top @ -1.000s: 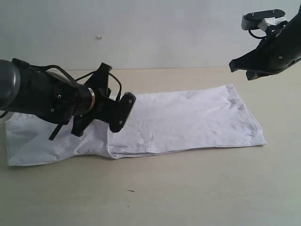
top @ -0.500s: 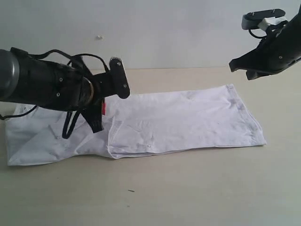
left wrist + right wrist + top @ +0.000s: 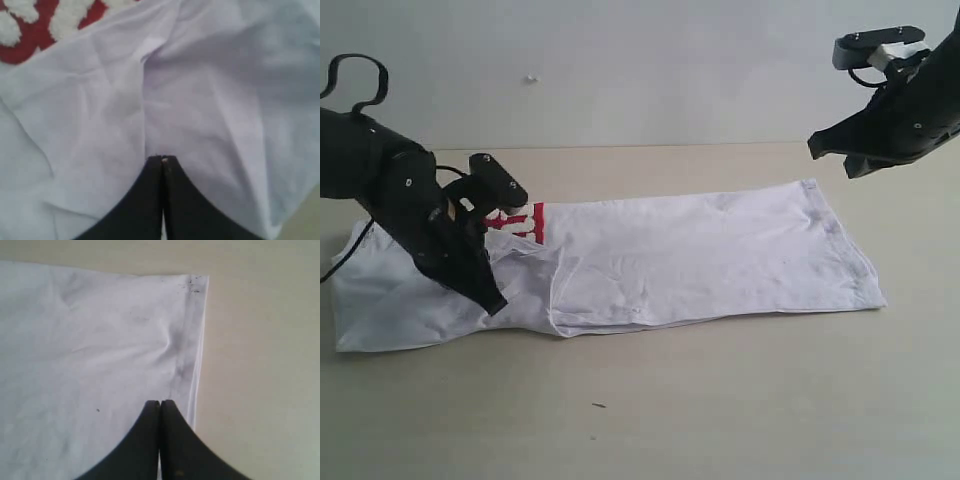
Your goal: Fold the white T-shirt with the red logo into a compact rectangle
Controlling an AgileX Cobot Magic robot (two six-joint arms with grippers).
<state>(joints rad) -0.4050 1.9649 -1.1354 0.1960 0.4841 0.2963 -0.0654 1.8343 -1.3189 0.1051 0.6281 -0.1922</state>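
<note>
The white T-shirt (image 3: 720, 250) lies on the table as a long band folded lengthwise, with a folded layer over its middle. A strip of the red logo (image 3: 520, 222) shows near its left end, and in the left wrist view the red logo (image 3: 35, 25) has white puffy letters. My left gripper (image 3: 492, 303) is shut, its tips down against wrinkled cloth of the white T-shirt (image 3: 210, 100) near the logo, with a crease running away from them. My right gripper (image 3: 815, 142) hangs shut in the air above the hem corner of the white T-shirt (image 3: 90, 340).
The tan table (image 3: 720, 400) extends in front of the shirt and to its right. A pale wall (image 3: 670, 60) stands behind the table. The left arm's black cables (image 3: 355, 75) loop above the shirt's left end.
My left arm swung from over the middle of the shirt to the left and dropped, its shut gripper now down on the cloth. The logo came into view. The right arm stayed still.
</note>
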